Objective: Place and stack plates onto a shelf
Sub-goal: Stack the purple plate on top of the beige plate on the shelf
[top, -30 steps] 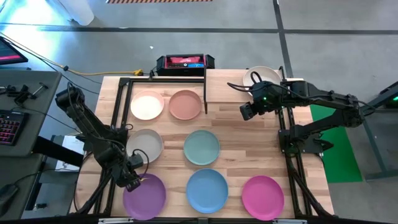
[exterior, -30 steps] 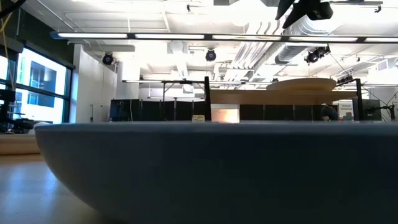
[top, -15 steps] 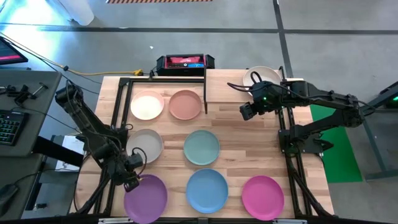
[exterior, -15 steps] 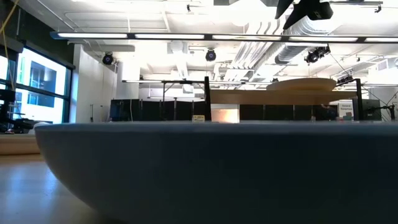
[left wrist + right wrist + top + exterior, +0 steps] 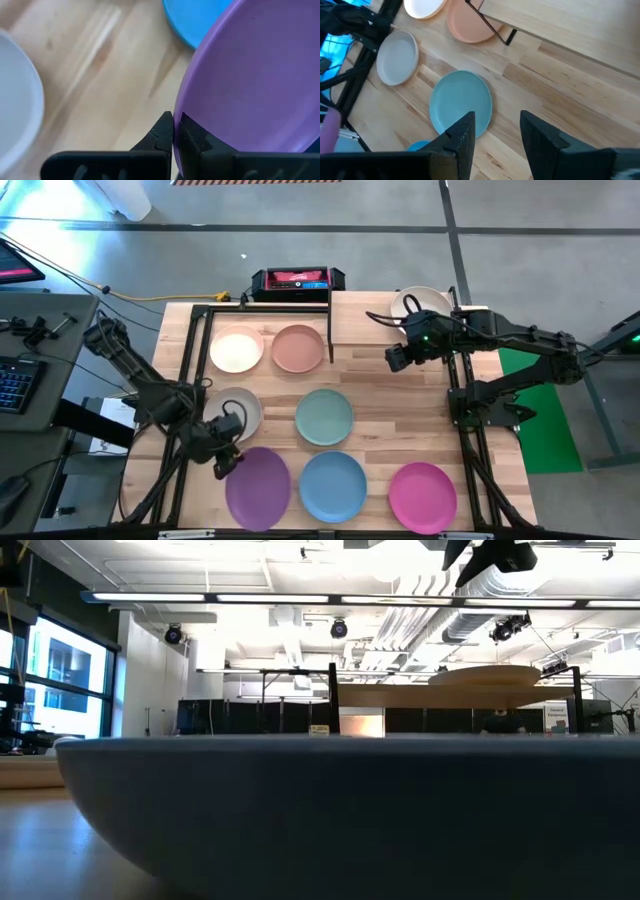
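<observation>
The left tool [image 5: 173, 131] is clamped on the purple plate's [image 5: 257, 488] rim, the blue plate [image 5: 333, 486] just beyond, while the right tool [image 5: 496, 131] hangs with fingers apart beside the shelf [image 5: 400, 317] bearing a cream plate [image 5: 421, 301]; no writing is readable.

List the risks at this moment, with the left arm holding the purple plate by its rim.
The left gripper pinches only the thin rim of the purple plate, so the plate could tilt or slip out. The blue plate lies close beside it and could be knocked. The right gripper, jaws open, hangs beside the shelf, so the arms could crowd each other there.
</observation>
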{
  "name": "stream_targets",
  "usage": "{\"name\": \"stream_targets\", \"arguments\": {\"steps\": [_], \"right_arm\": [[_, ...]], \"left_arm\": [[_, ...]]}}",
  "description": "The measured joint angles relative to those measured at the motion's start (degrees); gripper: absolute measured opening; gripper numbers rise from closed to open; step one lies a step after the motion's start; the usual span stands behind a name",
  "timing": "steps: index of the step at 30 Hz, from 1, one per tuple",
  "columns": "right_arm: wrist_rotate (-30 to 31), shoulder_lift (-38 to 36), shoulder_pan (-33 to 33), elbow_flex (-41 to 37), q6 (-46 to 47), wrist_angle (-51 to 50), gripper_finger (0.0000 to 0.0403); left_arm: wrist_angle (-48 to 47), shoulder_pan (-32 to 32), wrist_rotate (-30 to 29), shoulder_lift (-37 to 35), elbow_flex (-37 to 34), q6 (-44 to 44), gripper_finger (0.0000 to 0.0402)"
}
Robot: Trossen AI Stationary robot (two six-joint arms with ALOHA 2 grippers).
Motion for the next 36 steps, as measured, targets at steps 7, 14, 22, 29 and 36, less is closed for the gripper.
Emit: {"name": "stream_targets", "arguments": {"steps": [7, 14, 22, 29, 36], "right_arm": [[-0.39, 1.68, 0.02, 0.02, 2.00, 4.55, 0.0136], [-1.61, 8.13, 2.54, 0.02, -0.39, 9.26, 0.0136], [-1.73, 12.67, 5.58, 0.02, -2.69, 19.87, 0.0134], [0.81, 13.21, 7.45, 0.02, -3.17, 26.68, 0.0121], [3.08, 13.41, 8.19, 0.02, -4.15, 31.89, 0.0113]], "left_arm": [[-0.38, 7.02, -0.22, 0.03, 0.08, 8.31, 0.0000], [-0.35, 13.16, -0.35, 0.03, 0.08, 14.77, 0.0000], [-0.51, 17.36, 1.94, 0.03, 0.08, 18.62, 0.0000], [-0.80, 19.43, 3.25, 0.03, 0.08, 18.92, 0.0000], [-1.86, 20.21, 3.44, 0.55, 0.08, 18.21, 0.0000]]}}
